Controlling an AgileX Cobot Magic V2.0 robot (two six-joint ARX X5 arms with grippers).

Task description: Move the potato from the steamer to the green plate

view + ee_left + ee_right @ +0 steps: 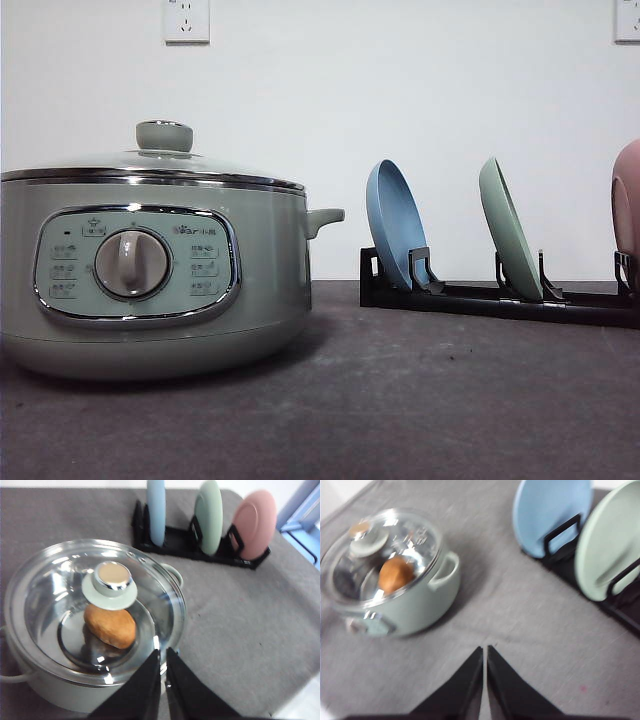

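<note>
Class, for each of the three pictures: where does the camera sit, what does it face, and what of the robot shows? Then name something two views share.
Front view: low at table height, facing the steamer and plate rack; no arm noted.
Left wrist view: above the steamer, looking down at the potato; left gripper closed.
Right wrist view: above the table, right gripper closed.
Shared: green plate.

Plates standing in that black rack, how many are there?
3. In the black slotted rack on the grey table: the round blue plate on the steamer's side, the round pale green plate in the middle, the round pink plate at the far end.
</note>
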